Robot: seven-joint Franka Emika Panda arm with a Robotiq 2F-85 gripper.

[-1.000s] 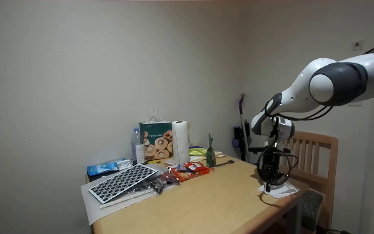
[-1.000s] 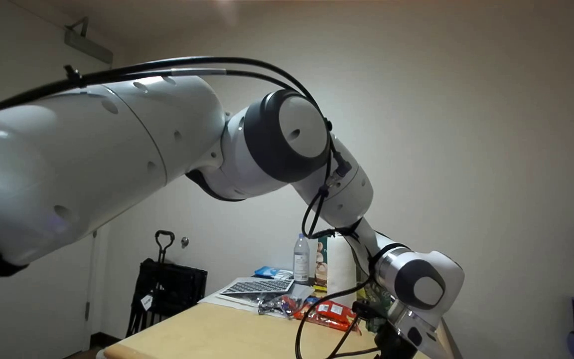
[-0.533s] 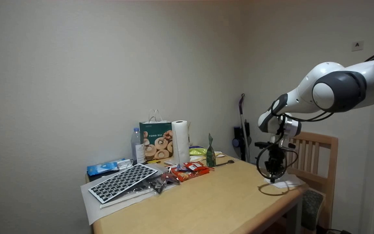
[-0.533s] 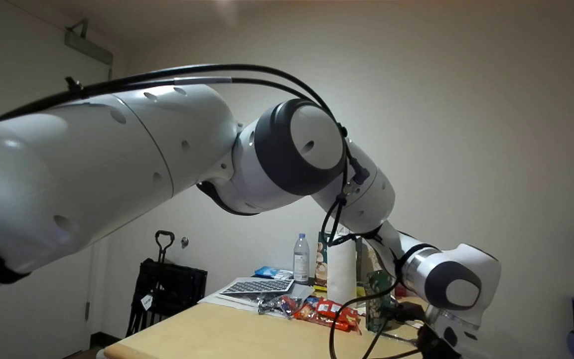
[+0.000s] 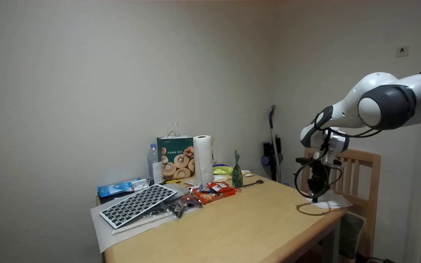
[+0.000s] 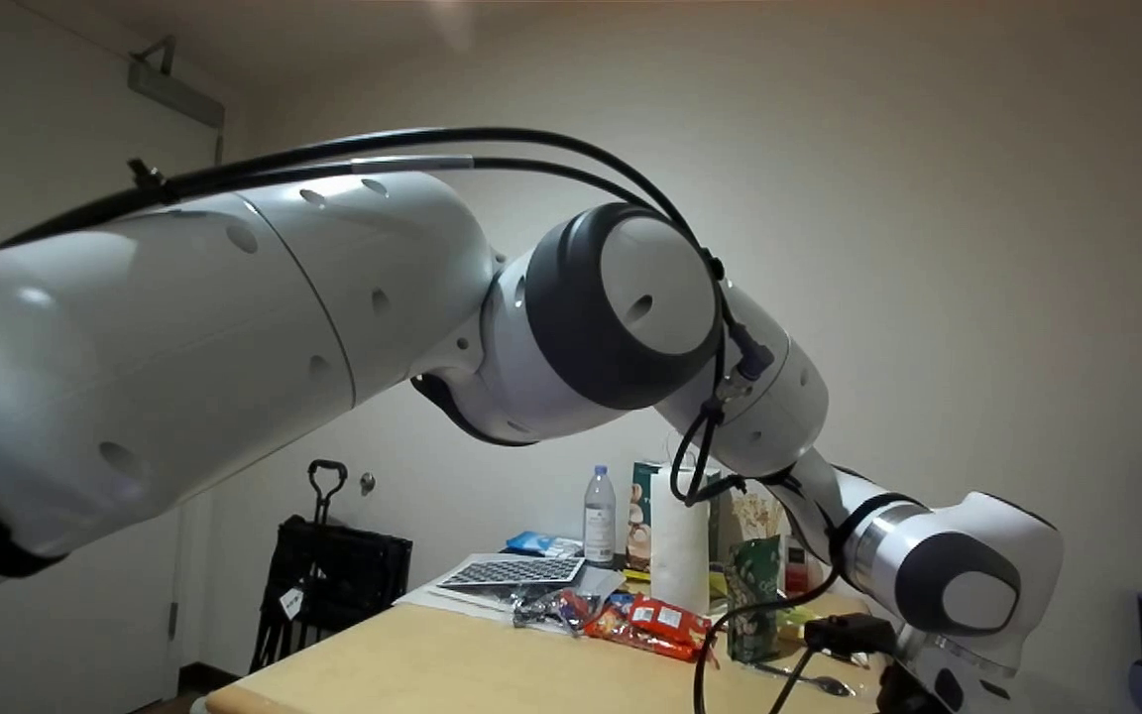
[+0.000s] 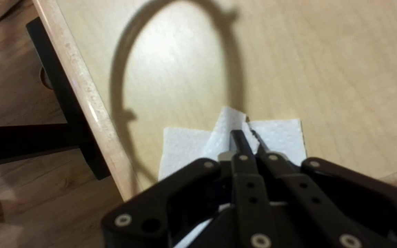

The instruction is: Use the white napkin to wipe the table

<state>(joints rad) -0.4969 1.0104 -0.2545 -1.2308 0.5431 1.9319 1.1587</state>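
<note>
My claw [image 7: 247, 139] closed, 2 fingers [image 7: 242, 144] pinching a raised fold of the white napkin [image 7: 184, 142]. Remainder spread on the table [image 7: 322, 69], at its right end in an exterior view, chair [image 5: 361, 156] just beyond. Paper-towel roll [image 5: 203, 160] upright, far side, well left.

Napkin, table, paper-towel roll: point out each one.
White napkin [image 7: 221, 136]: wrist view, on its raised fold.
Table [image 5: 241, 223]: in an exterior view, bare top.
Paper-towel roll [image 5: 204, 160]: in an exterior view, middle of its side.

napkin [image 7: 181, 148] pt. hidden by tool [image 7: 245, 133], tbl [image 7: 322, 69] cropped
</note>
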